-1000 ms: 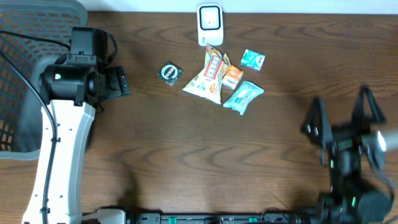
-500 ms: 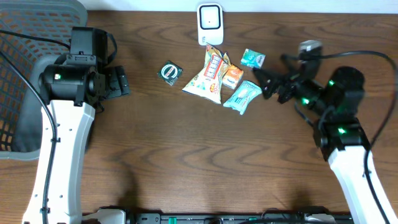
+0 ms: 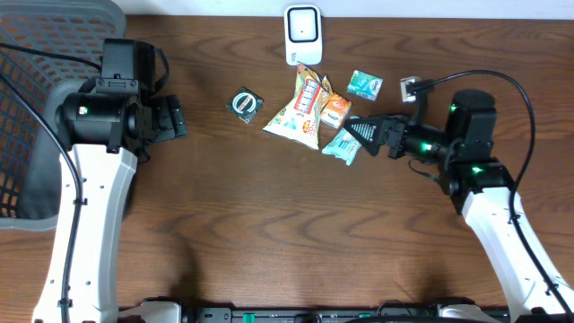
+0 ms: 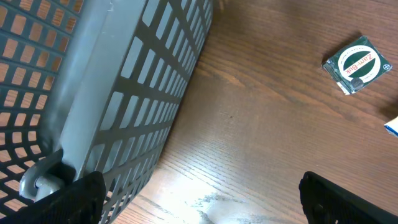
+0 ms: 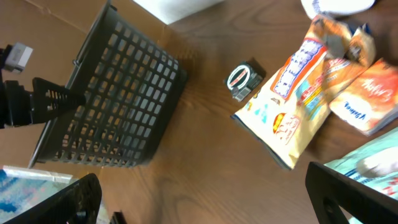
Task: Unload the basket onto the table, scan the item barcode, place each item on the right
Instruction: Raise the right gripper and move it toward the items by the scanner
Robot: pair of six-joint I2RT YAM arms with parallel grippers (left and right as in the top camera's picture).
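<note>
Right gripper hangs wide open, empty, over the teal packet. Left gripper gapes empty near the basket.

The right wrist view cuts off the white scanner and blurs the orange packet.

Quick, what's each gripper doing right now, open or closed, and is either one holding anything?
Left gripper: open, holding nothing, beside the basket.
Right gripper: open, holding nothing, over the light blue packet.
</note>
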